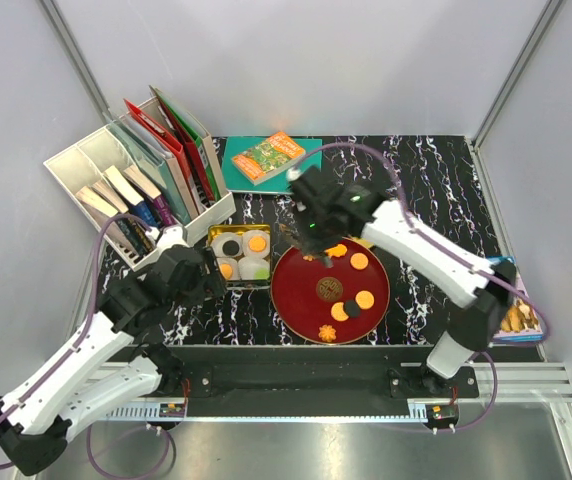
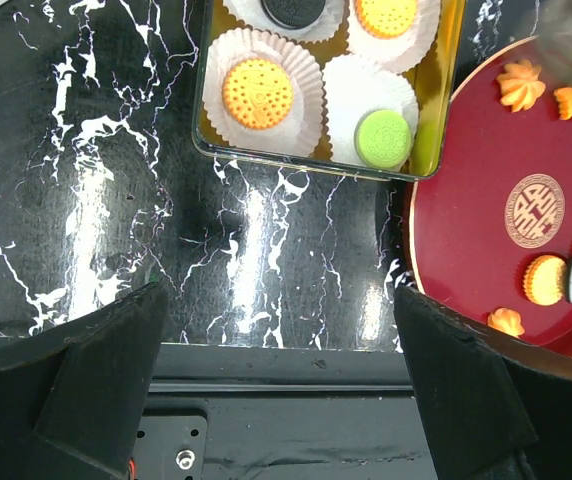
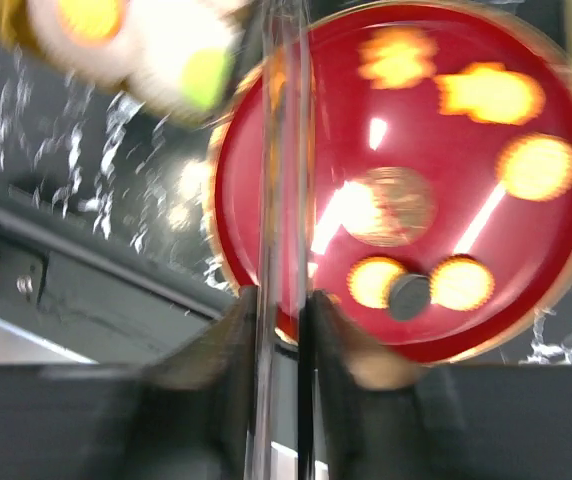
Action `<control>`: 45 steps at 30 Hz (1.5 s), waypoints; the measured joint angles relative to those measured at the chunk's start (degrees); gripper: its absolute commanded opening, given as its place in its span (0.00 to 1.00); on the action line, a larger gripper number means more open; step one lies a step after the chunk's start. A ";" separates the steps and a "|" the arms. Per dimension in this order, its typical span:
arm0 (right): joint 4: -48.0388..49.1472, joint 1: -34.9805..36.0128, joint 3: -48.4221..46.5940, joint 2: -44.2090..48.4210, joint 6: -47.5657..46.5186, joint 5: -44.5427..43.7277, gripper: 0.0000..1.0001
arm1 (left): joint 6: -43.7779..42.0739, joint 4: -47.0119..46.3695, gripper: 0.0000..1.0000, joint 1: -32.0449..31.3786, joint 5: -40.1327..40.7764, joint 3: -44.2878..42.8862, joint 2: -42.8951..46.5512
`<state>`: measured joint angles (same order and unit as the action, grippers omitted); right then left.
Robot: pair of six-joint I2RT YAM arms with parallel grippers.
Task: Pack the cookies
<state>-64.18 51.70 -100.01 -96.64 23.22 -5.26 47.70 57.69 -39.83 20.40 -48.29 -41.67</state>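
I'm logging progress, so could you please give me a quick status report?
Left gripper open, empty, near the tin. Right gripper shut on clear lid over red plate. Four cookies in tin, more on plate. Nothing blocking.

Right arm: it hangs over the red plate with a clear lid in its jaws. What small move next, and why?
Probably ease the right gripper down so the clear lid it clamps reaches the table beside the plate. The lid hangs over the red plate's far side, several cookies lie loose there, and the box beside it holds just four.
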 measured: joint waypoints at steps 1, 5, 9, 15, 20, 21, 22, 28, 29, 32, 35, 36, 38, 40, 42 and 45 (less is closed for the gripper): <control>-0.04 -1.79 0.90 1.60 0.24 -0.24 0.20 | -0.11 -0.20 0.99 0.00 0.00 0.00 -0.50; -0.44 -12.31 3.80 8.57 1.18 -1.18 0.09 | -0.61 -1.49 0.99 0.00 -0.35 0.00 -2.82; -0.63 -21.29 3.91 10.73 1.16 -2.25 0.00 | -1.05 -2.67 0.99 0.00 -0.90 0.00 -4.11; 0.55 -38.36 3.93 7.30 0.52 -4.72 0.00 | -1.79 -4.70 0.99 0.00 -2.45 0.00 -5.29; 3.04 -48.52 4.02 0.59 2.16 -9.68 0.00 | -2.45 -5.55 0.99 0.00 -3.69 0.00 -5.88; 4.17 -49.59 4.52 -0.48 2.84 -10.40 0.00 | -2.60 -5.75 0.99 0.00 -3.78 0.00 -5.99; 5.51 -50.84 5.31 -1.27 3.50 -10.88 0.00 | -2.73 -5.92 0.99 0.00 -3.93 0.00 -6.10; 10.45 -57.02 7.56 -7.23 6.36 -11.17 0.00 | -3.37 -6.38 0.99 0.00 -4.39 0.02 -6.03; 10.91 -57.48 7.56 -8.41 6.43 -11.15 0.00 | -3.52 -6.38 0.99 0.00 -4.59 0.02 -6.01; 12.59 -58.23 7.58 -12.11 6.45 -11.04 0.00 | -3.91 -6.38 0.99 0.00 -4.79 0.02 -5.86; 13.27 -58.51 7.72 -14.05 6.23 -10.56 0.02 | -4.28 -6.38 0.99 0.00 -4.83 0.07 -5.29; 13.42 -58.51 7.82 -14.64 6.14 -10.32 0.03 | -4.35 -6.38 0.99 0.00 -4.83 0.09 -5.14; 13.84 -58.53 8.39 -15.65 6.05 -9.90 0.05 | -4.39 -6.38 0.99 0.00 -4.83 0.15 -4.92; 14.12 -58.53 9.46 -16.59 6.03 -9.09 0.07 | -4.42 -6.38 0.99 0.00 -4.83 0.15 -4.90; 14.45 -58.53 11.08 -17.77 6.03 -8.52 0.15 | -4.46 -6.38 0.99 0.00 -4.85 0.15 -4.92; 14.69 -58.58 13.51 -19.76 6.01 -7.39 0.38 | -4.70 -6.38 0.99 0.00 -4.85 0.15 -4.94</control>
<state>-49.50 -6.87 -86.50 -116.40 29.23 -12.64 43.00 51.31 -39.83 15.55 -48.14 -46.61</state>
